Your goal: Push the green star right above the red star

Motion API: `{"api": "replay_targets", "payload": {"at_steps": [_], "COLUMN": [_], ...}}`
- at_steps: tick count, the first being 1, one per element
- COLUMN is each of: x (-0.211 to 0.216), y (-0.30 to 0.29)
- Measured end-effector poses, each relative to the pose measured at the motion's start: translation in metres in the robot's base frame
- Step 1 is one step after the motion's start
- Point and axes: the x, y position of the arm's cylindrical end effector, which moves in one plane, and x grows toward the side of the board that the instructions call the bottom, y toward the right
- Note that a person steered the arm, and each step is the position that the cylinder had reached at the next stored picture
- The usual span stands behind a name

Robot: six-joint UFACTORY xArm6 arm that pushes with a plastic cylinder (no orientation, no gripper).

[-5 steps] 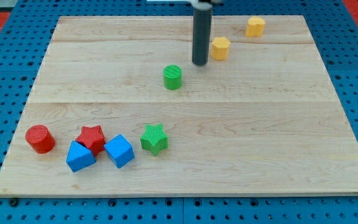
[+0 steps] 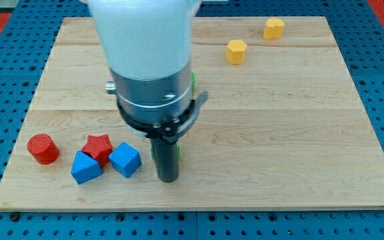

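My tip (image 2: 168, 179) sat at the board's (image 2: 299, 153) lower edge, with no jaws to speak of, just the bare rod. The green star (image 2: 179, 151) was mostly hidden behind it, probably touching, right of the red star (image 2: 99, 147) and the blue triangle and cube. It looked light, hard and prone to spin, so I'd push a flat flank. No writing showed.

I see the red star (image 2: 99, 146) lying flat near the worktop's bottom left; only a green sliver of the green star (image 2: 179, 153) shows behind my rod
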Motion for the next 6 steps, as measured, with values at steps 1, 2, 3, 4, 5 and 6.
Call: {"api": "replay_targets", "payload": {"at_steps": [1,2,3,4,5,6], "x": [-0.003,-0.053,-0.072,-0.035,0.012,0.028], "y": [0.017,-0.022,-0.045,0.03,0.029,-0.015]}}
